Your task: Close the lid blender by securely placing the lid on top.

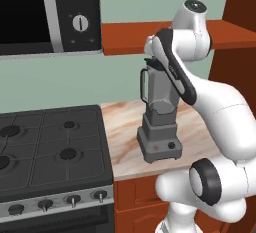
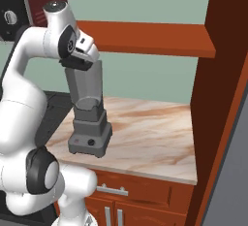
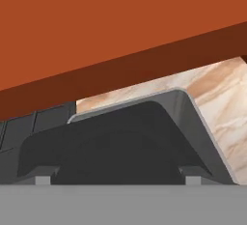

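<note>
Worktop [image 2: 160, 128], marbled beige-pink stone, runs from the stove [image 1: 50, 152] on the left to a tall red-brown wood panel [image 2: 213, 123] on the right. Red-brown shelf [image 2: 145, 38] spans the wall above it. Drawer fronts with metal handles [image 2: 112, 189] sit under the worktop's front edge.

Stove is black, gas burners on top, row of knobs along its front. Microwave [image 1: 50, 14] hangs above it, dark door, one white dial; marks around the dial too small to read.

Blender [image 1: 159, 122] stands on the worktop near its left front corner, just beside the stove edge. Blocky grey base, red button and black knob on the front face, no readable label. Tall tapered grey jar upright on the base, side handle facing the stove. Jar is see-through grey; contents cannot be told.

Arm reaches over the jar; gripper [image 2: 80, 60] sits right at the jar's rim, in front of the shelf. Lid [image 3: 116, 147], dark grey-black flat cap, lies at the jar top directly below the hand; in the hand view it covers most of the grey rim, whose one corner shows beyond it. Whether it is fully seated cannot be told. Fingers hidden behind the hand and lid, so clenched or released cannot be told.
</note>
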Motion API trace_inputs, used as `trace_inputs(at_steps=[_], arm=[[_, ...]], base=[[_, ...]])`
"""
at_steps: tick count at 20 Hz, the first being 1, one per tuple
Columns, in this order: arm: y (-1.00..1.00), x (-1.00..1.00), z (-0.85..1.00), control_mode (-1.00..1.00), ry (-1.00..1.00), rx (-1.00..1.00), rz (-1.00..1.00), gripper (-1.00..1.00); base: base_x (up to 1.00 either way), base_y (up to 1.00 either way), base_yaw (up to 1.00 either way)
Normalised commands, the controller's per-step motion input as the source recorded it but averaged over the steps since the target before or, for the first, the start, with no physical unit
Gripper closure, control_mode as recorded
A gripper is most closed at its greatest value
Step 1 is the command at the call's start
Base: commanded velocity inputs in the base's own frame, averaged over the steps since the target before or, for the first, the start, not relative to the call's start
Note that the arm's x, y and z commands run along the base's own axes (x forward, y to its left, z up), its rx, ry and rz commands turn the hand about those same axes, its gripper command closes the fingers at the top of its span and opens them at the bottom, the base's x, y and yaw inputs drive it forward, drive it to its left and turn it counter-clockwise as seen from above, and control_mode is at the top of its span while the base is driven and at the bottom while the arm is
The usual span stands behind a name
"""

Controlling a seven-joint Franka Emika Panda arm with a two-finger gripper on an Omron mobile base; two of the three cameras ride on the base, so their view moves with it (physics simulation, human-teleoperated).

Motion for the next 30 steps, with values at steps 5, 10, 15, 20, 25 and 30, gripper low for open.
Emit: trace_inputs(at_steps=[5,10,15,20,25,30], arm=[[0.00,0.00,0.02,-1.00,0.00,-0.07,-0.16,1.00],[0.00,-0.01,0.01,-1.00,0.00,-0.07,-0.20,1.00],[0.00,-0.03,0.00,-1.00,0.00,-0.09,-0.15,1.00],[-0.06,0.00,-0.15,-1.00,0.00,-0.11,-0.01,1.00],[-0.02,0.00,-0.15,-1.00,0.00,-0.23,0.10,1.00],[-0.08,0.00,-0.19,-1.00,0.00,-0.09,0.16,1.00]], base=[[0.00,0.00,0.00],[0.00,0.00,0.00],[0.00,0.00,0.00],[0.00,0.00,0.00],[0.00,0.00,0.00],[0.00,0.00,0.00]])
